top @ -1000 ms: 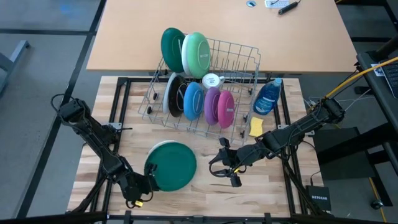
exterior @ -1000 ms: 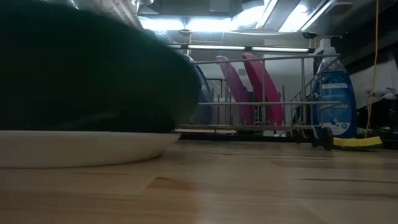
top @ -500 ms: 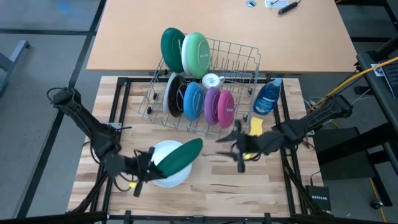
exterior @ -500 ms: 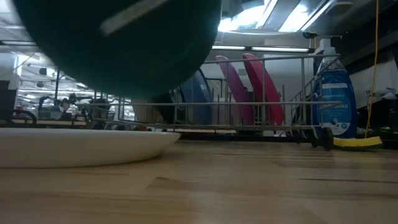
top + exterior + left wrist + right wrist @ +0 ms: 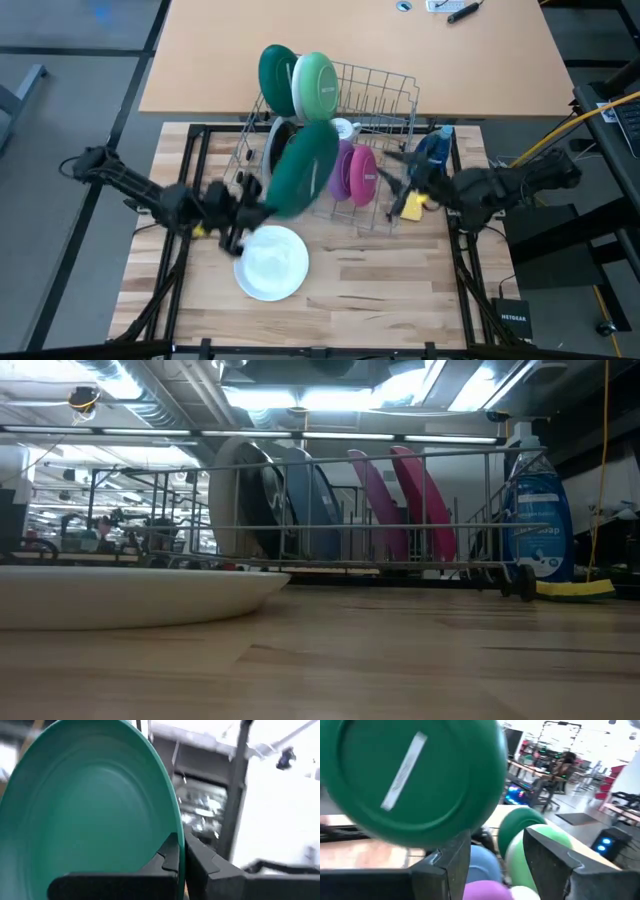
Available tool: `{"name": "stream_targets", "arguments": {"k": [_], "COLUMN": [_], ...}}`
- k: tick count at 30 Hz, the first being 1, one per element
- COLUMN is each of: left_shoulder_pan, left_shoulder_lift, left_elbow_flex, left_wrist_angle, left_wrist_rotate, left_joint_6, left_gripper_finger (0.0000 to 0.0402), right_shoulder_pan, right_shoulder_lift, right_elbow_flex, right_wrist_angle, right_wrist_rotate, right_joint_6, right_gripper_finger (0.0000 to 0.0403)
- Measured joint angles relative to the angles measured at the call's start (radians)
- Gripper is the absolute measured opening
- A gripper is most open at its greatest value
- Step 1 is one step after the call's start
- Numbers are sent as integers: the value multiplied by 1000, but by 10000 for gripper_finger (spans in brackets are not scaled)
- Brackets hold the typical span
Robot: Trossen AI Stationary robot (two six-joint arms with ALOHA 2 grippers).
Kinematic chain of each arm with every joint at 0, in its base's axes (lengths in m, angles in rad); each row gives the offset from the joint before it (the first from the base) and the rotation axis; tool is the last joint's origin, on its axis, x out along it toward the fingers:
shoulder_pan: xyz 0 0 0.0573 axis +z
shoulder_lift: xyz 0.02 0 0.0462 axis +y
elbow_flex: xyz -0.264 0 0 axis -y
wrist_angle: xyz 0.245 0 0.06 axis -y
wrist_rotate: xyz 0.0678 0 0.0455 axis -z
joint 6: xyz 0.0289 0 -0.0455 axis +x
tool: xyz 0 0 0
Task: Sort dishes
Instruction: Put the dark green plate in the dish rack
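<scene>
My left gripper [image 5: 252, 213] is shut on a dark green plate [image 5: 305, 168], which it holds tipped on edge in the air in front of the wire rack [image 5: 385, 95]. A white plate [image 5: 272, 262] lies flat on the table below it. The rack holds a dark green plate [image 5: 275, 72], a light green one [image 5: 318, 85], a black-and-white one [image 5: 283, 140], a purple one [image 5: 343, 170] and a pink one [image 5: 364, 175], all on edge. My right gripper [image 5: 395, 172] is open and empty beside the rack's right end. My left gripper pinches the dark green plate's rim [image 5: 176, 851] between its two fingers, one finger on each face. The fingers come level from the table's left. The plate stands on edge, lifted clear of the table and of the white plate, its free side toward the rack.
A blue soap bottle [image 5: 432, 155] and a yellow sponge [image 5: 411, 205] stand at the rack's right end, close to my right gripper. The wooden table [image 5: 380, 290] shows bare to the right of the white plate. The low view shows the white plate [image 5: 140, 595] in the foreground.
My left gripper has lifted the dark green plate off the white plate, tipped it from flat up on edge and carried it up and toward the rack. My right gripper has risen from the table's middle and gone toward the far right, next to the soap bottle.
</scene>
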Motion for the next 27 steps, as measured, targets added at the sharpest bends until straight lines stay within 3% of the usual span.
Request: {"name": "stream_targets", "arguments": {"k": [3, 11, 16, 21, 27], "left_shoulder_pan": [168, 648, 803, 851, 913], "left_shoulder_lift": [0, 68, 231, 447, 624], "left_elbow_flex": [0, 59, 256, 549, 824], "left_wrist_angle": [27, 17, 30, 28, -142], "left_wrist_rotate": [106, 419, 535, 561, 533], "left_joint_6": [-44, -302, -574, -817, -1082], "left_gripper_finger": [0, 0, 0, 0, 0], "right_shoulder_pan": [-127, -534, -726, -847, -916], "right_shoulder_lift": [-18, -23, -23, -16, -32], "right_elbow_flex": [0, 0, 0, 0, 0], "right_wrist_angle": [0, 99, 154, 151, 170], "right_wrist_rotate": [-109, -561, -758, -841, -809], "right_joint_6": [-39, -88, 159, 409, 559], "right_gripper_finger": [186, 186, 186, 186, 186]}}
